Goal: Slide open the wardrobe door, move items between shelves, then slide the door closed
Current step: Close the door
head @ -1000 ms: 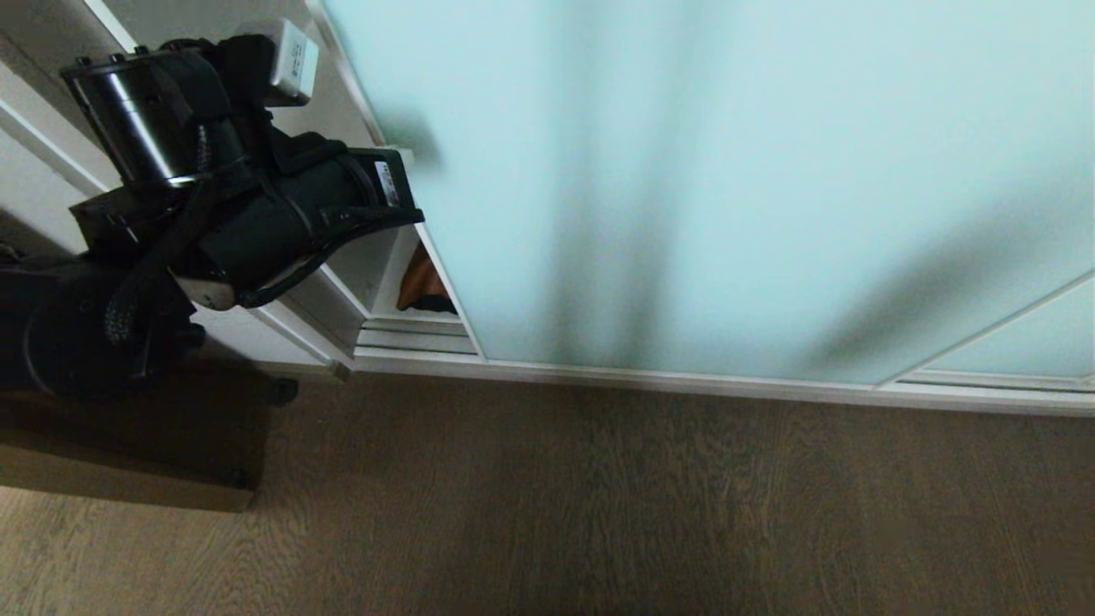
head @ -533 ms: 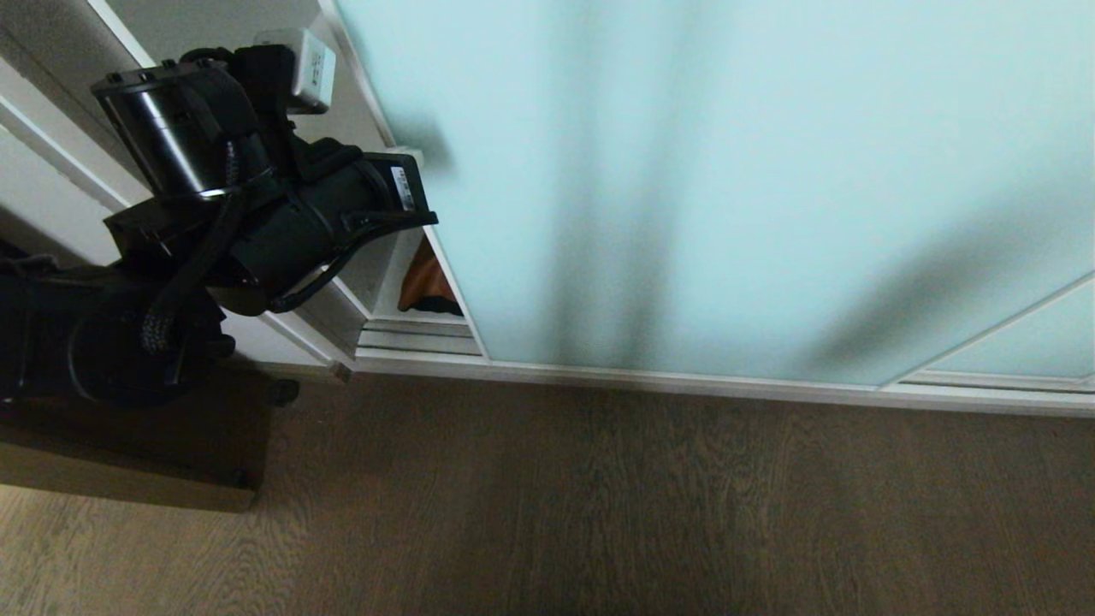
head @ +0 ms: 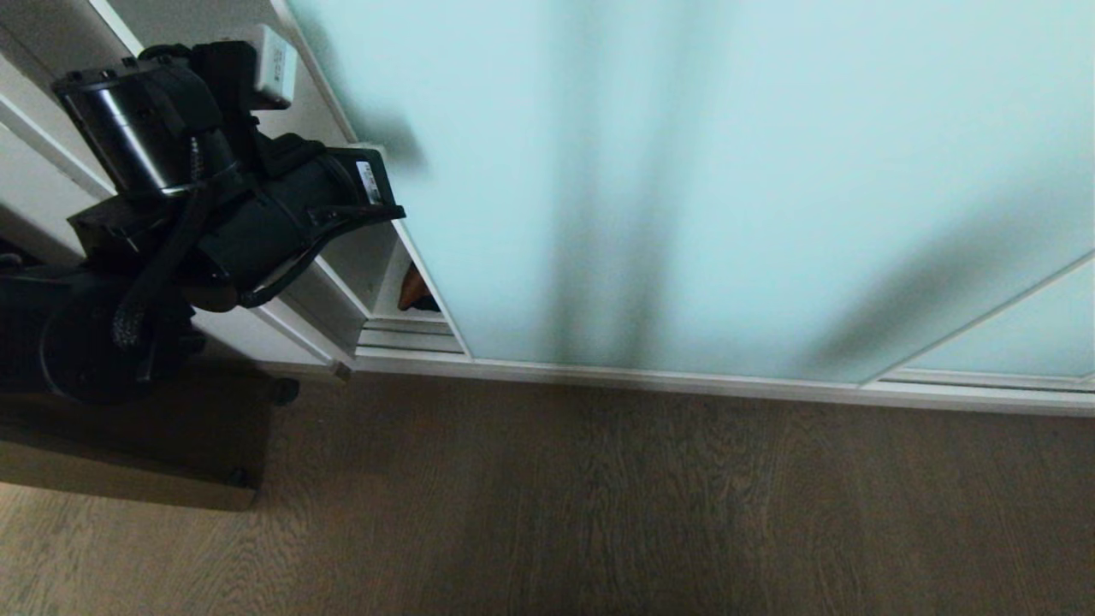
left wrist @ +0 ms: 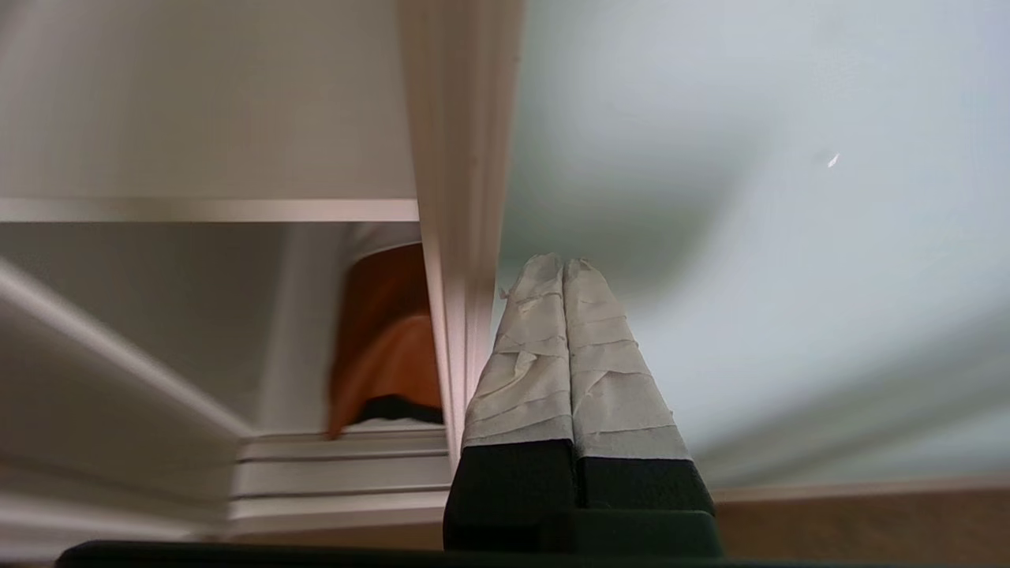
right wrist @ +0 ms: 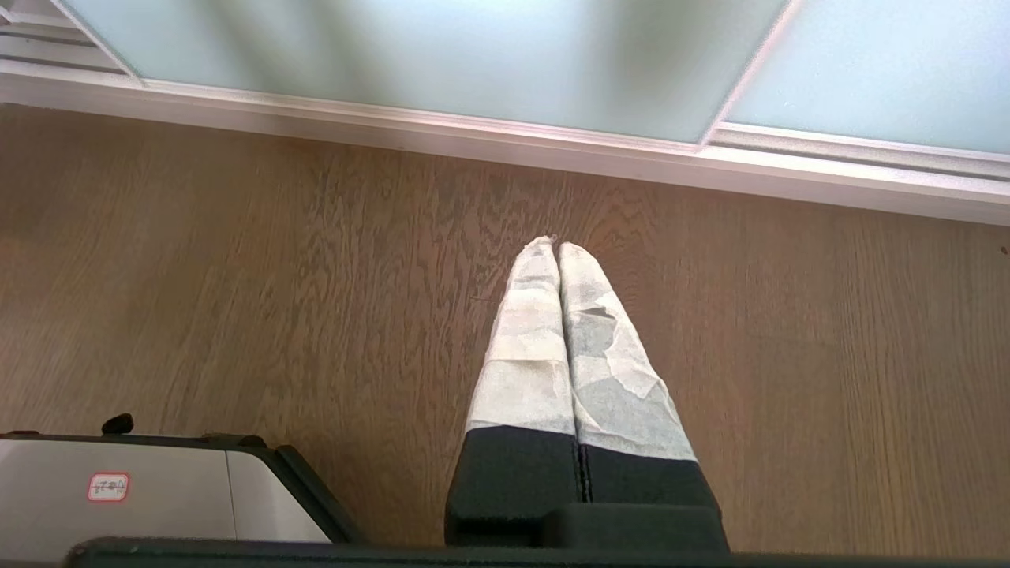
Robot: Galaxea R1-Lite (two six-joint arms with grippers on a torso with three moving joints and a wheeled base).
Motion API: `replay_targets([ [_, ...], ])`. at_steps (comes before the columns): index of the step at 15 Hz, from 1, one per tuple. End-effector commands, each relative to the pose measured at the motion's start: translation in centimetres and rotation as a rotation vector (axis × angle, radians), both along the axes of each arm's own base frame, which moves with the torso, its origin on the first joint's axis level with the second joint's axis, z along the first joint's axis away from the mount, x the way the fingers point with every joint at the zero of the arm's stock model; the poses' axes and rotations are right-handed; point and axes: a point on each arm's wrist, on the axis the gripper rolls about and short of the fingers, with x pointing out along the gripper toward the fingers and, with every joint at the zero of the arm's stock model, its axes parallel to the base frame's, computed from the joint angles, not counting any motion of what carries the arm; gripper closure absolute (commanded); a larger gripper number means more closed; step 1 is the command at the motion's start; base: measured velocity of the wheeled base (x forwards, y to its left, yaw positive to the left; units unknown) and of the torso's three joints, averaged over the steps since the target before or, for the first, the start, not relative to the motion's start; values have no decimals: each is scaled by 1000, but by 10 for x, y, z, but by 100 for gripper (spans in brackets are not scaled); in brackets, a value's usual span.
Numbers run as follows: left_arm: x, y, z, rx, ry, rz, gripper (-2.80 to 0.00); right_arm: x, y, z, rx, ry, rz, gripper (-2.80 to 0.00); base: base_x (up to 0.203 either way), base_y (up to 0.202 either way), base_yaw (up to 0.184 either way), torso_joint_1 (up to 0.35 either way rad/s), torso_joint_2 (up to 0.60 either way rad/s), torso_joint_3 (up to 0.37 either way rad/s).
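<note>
The sliding wardrobe door fills the far centre and right, its frosted glass rising from the white floor track beyond the wood floor. The left pincer, its taped tips pressed together on nothing, sits against the glass just right of the door's left frame edge. Left of that edge, through a narrow gap, a brown cushion rests on the bottom shelf. The right pincer is closed and empty over the floor.
</note>
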Motion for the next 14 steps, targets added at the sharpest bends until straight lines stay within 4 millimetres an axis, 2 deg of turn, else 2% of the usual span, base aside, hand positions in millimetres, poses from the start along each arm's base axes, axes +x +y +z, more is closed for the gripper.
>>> replay_targets([
  [1,-7,8,10,-8,-39,18,0,0,0,0,0,-1,1,0,0,0,0,0,0,0],
  [8,-25,37,19,-8,-62,94,0,0,0,0,0,-1,1,0,0,0,0,0,0,0],
  [14,-27,70,19,-7,-63,197,0,0,0,0,0,-1,1,0,0,0,0,0,0,0],
])
